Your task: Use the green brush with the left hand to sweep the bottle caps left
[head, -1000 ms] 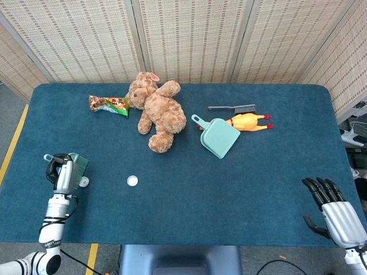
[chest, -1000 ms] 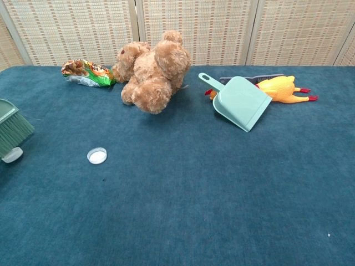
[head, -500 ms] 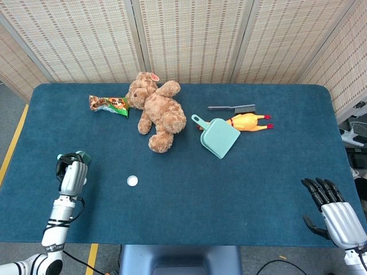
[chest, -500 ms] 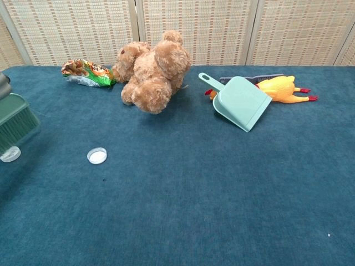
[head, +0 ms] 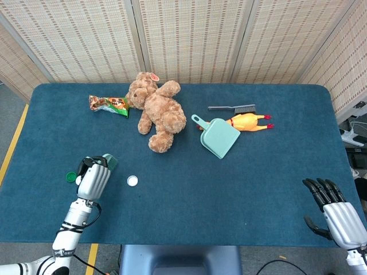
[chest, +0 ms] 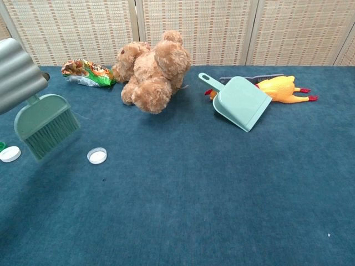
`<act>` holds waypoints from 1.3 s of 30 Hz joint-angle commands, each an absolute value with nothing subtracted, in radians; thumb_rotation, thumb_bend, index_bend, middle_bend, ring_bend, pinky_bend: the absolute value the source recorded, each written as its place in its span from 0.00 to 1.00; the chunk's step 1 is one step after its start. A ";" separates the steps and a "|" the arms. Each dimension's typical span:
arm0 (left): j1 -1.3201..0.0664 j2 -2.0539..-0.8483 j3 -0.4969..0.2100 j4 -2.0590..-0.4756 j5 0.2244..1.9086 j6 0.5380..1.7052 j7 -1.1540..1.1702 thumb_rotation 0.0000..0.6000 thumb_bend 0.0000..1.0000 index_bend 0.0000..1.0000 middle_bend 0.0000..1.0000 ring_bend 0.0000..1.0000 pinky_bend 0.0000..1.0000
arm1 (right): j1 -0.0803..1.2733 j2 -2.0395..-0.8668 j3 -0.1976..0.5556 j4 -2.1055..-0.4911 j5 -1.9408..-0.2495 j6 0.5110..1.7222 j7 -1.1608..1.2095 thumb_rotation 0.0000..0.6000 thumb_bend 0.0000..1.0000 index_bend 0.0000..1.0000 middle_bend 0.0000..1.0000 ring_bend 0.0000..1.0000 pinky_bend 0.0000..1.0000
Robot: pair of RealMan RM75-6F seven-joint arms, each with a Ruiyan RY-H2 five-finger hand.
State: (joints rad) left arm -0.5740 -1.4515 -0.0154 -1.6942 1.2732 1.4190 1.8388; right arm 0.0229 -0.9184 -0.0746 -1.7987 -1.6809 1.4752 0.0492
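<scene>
Two white bottle caps lie on the blue table (chest: 233, 194): one white cap (chest: 97, 156) out in the open toward the front left, and a second white cap (chest: 10, 154) near the left edge, with a small green cap (head: 70, 176) just beside it. The green brush (chest: 45, 128) hangs between the two white caps, bristles down and tilted, just left of the nearer one; whether the bristles touch the cloth cannot be told. The left hand (head: 94, 179) grips the brush handle with its fingers wrapped round it.

Compared with a second ago, the left hand and brush have travelled rightward from the table's left edge toward the open cap, and the cap that then sat under the brush is now uncovered behind it. The open white cap lies where it did. The right hand (head: 335, 215) has stayed at the front right corner, fingers spread and holding nothing.

Farther back there is one teddy bear (head: 155, 110), one snack packet (head: 109, 104) to its left, one pale green dustpan (head: 218, 136), one rubber chicken (head: 248, 121) just right of the dustpan, and one dark brush (head: 232, 107) behind the chicken.
</scene>
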 commanded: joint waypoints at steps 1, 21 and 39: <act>-0.584 -1.433 -0.022 -1.764 1.288 1.400 1.781 1.00 0.60 0.87 1.00 0.83 0.89 | 0.023 -0.918 -0.076 -1.800 -1.684 1.475 0.049 1.00 0.26 0.00 0.06 0.00 0.00; -0.622 -1.539 -0.053 -1.846 1.291 1.403 1.836 1.00 0.61 0.87 1.00 0.83 0.89 | 0.015 -0.894 -0.081 -1.792 -1.710 1.506 0.112 1.00 0.26 0.00 0.06 0.00 0.00; -0.621 -1.574 -0.016 -1.780 1.265 1.390 1.858 1.00 0.61 0.87 1.00 0.83 0.90 | 0.017 -0.896 -0.079 -1.789 -1.708 1.502 0.109 1.00 0.26 0.00 0.06 0.00 0.00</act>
State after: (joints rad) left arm -0.6213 -1.5709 -0.0191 -1.7877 1.2699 1.3920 1.8542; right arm 0.0168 -0.8955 -0.0794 -1.7894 -1.7079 1.5017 0.1094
